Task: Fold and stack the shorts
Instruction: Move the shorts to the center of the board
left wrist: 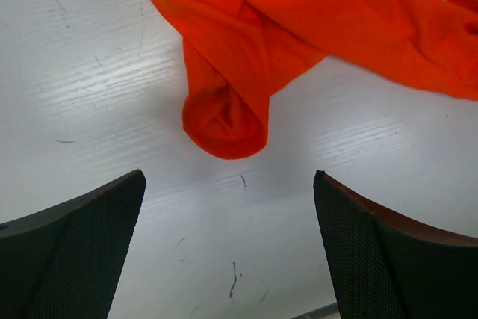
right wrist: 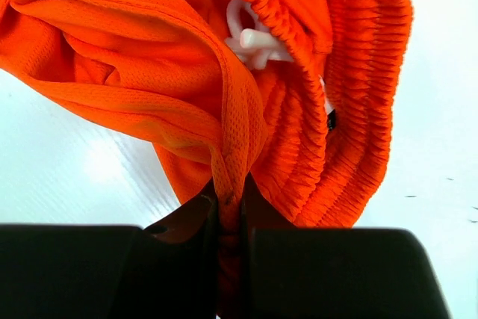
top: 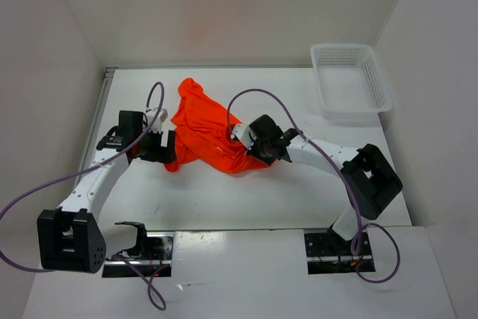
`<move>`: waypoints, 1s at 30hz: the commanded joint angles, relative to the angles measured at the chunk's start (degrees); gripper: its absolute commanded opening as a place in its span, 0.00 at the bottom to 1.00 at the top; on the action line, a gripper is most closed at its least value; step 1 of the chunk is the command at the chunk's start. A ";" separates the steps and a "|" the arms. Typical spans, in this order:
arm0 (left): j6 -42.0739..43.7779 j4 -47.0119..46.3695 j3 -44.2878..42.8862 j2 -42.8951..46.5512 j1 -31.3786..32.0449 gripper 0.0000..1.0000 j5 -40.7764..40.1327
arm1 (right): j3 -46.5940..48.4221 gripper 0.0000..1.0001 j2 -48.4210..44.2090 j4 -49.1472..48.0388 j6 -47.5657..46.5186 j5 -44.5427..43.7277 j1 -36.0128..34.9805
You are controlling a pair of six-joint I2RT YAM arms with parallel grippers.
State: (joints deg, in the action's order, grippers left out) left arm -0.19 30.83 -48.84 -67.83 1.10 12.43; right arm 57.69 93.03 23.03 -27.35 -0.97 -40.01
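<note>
Orange soft mesh shorts (top: 205,128) lie crumpled on the white table (top: 246,203) between the two hands. The right hand (right wrist: 231,218) is clamped on a bunched fold beside the gathered waistband; the left hand (left wrist: 228,248) stands wide apart and empty, one leg end just ahead of it. Pulling on that bunch could drag the whole heap or let the thin pinch slip. One pair of shorts, one white drawstring cord (right wrist: 250,39), one white perforated basket (top: 351,80) beyond the right hand.
</note>
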 commanded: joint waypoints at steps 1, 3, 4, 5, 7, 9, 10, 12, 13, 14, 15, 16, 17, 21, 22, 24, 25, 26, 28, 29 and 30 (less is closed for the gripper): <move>0.19 -1.19 0.84 0.00 2.40 1.00 -1.16 | -1.00 0.00 -3.30 -4.75 -2.70 -2.10 -0.51; 0.19 -9.09 0.24 -2.64 3.64 1.00 -7.11 | -1.53 0.00 -3.30 -4.22 -3.49 -2.10 -0.51; 0.19 -11.30 -0.63 -5.70 3.64 1.00 -8.37 | -2.05 0.00 -3.91 -4.22 -4.02 -2.10 -0.51; 0.19 -14.36 -1.95 -7.04 3.64 1.00 -8.99 | -2.06 0.00 -3.91 -3.70 -4.02 -2.10 -0.51; 0.19 -17.01 -5.47 -10.28 3.64 1.00 -9.00 | -2.67 0.00 -4.44 -3.69 -4.02 -1.49 -0.51; 0.19 -17.56 -6.96 -12.31 3.64 0.98 -8.38 | -3.19 0.00 -4.96 -3.69 -4.02 -0.96 -0.51; 0.19 -18.08 -7.49 -14.32 3.64 0.92 -7.77 | -3.72 0.00 -4.97 -3.69 -4.55 -0.35 -0.51; 0.19 -19.57 -7.50 -17.92 2.34 0.81 -7.77 | -3.73 0.00 -4.97 -3.69 -4.55 -0.35 -0.51; 0.19 -20.19 -8.02 -19.43 1.54 0.75 -7.77 | -3.73 0.00 -4.97 -3.08 -4.55 -0.35 0.19; 0.19 -20.19 -8.81 -20.92 0.84 0.64 -7.07 | -3.73 0.00 -4.97 -3.08 -5.07 0.44 0.19; 0.19 -19.24 -9.69 -23.02 0.31 0.61 -3.58 | -3.73 0.00 -4.97 -3.08 -5.08 0.97 0.80; 0.19 -17.31 -10.57 -23.65 0.30 0.61 -1.11 | -3.73 0.00 -4.97 -2.55 -5.08 0.97 0.81; 0.19 -15.99 -11.36 -24.27 0.30 0.61 1.78 | -3.20 0.00 -4.97 -2.55 -5.08 0.97 1.33; 0.19 -17.54 -13.56 -30.93 1.36 0.68 1.39 | -3.20 0.00 -3.92 -2.55 -5.78 1.49 1.34; 0.19 -18.51 -14.17 -32.26 1.36 0.71 -2.11 | -2.50 0.00 -3.91 -1.85 -5.78 2.11 1.34; 0.19 -19.32 -14.18 -34.64 1.36 0.73 -3.02 | -1.88 0.00 -3.91 -1.84 -4.56 2.81 1.86; 0.19 -19.32 -14.18 -34.65 1.36 0.73 -1.54 | -1.88 0.00 -3.91 -1.84 -4.55 2.82 1.86; 0.19 -18.79 -14.70 -36.04 1.36 0.75 -1.53 | -1.88 0.00 -3.91 -1.84 -4.55 2.82 2.39; 0.19 -18.27 -14.71 -37.19 1.88 0.71 -1.53 | -1.88 0.00 -3.30 -1.84 -4.55 2.82 2.39; 0.19 -18.26 -15.40 -38.24 2.41 0.68 -1.53 | -1.88 0.00 -2.78 -1.84 -4.55 2.82 2.39; 0.19 -16.43 -15.41 -38.25 2.41 0.58 -1.53 | -1.88 0.00 -2.77 -1.84 -3.94 2.82 3.00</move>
State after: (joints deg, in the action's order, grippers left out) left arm -0.34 12.93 -62.87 -103.81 2.83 10.33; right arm 54.22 90.45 21.43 -32.01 1.28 -38.02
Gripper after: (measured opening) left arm 0.623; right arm 0.135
